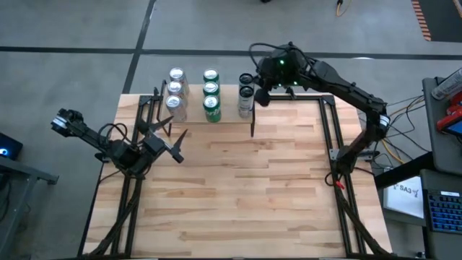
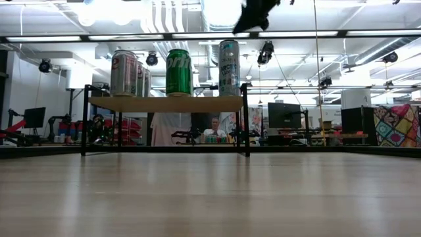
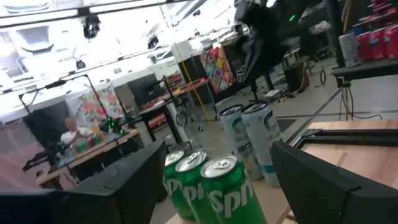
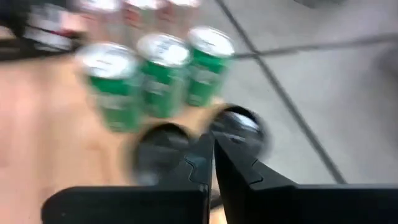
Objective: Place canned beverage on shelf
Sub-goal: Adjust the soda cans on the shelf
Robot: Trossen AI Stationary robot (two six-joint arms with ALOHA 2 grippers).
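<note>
Right gripper [image 1: 261,92] of mine hangs clenched and empty above the shelf's [image 1: 224,119] right end, at about one o'clock on the counter [image 1: 238,188]; in my right wrist view the fingers [image 4: 211,168] meet with nothing between them. Directly under it stand the two pale blue-and-white cans [image 1: 246,94], one behind the other. The three green Sprite cans [image 1: 211,94] form the row at twelve o'clock, and three silver cans with red print [image 1: 175,90] stand at eleven. All eight appear to be standing on the shelf, so I judge the placing largely done.

My worry is the way out. That gripper is close over the pale cans, and their lids show in its wrist view right at the fingertips. If I sweep sideways or dip while pulling back, I could clip a rim. Those cans are tall and narrow, and they stand near the shelf's right edge. A tipped one could roll off onto the counter, or knock into the Sprite row beside it. I should rise straight up first, then retreat toward three o'clock.

Left gripper [image 1: 173,144] of mine waits at nine o'clock over the counter, its fingers spread and holding nothing, pointing toward the shelf. It sits near the shelf's left legs. A careless swing toward eleven o'clock could jar the frame and shake every can.
</note>
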